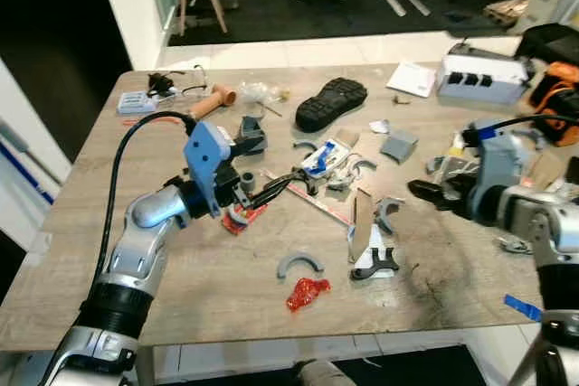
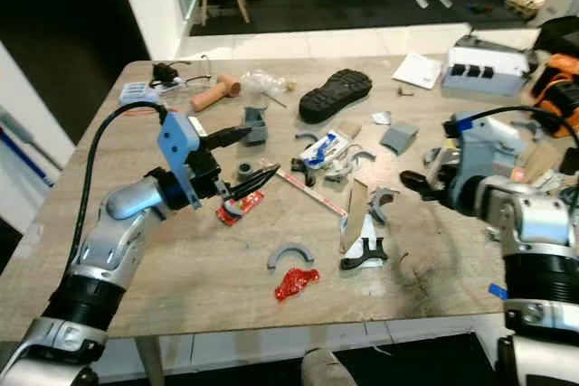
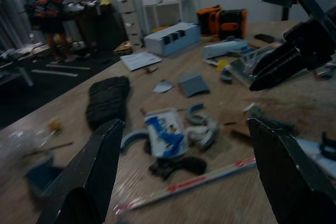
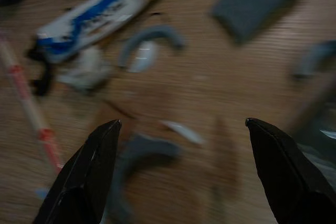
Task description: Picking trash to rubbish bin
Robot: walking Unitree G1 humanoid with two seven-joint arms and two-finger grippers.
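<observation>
Hovering with fingers spread, the left gripper (image 2: 242,162) is poised over the red wrapper (image 2: 237,210); lowering and pinching is needed next.

1 shoe sole (image 1: 331,102), 2 red wrappers (image 1: 307,293), 1 blue-white packet (image 1: 322,157)

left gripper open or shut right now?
Open. The left gripper hangs over the table with its two black fingers spread wide apart and nothing between them; clutter shows through the gap.
</observation>
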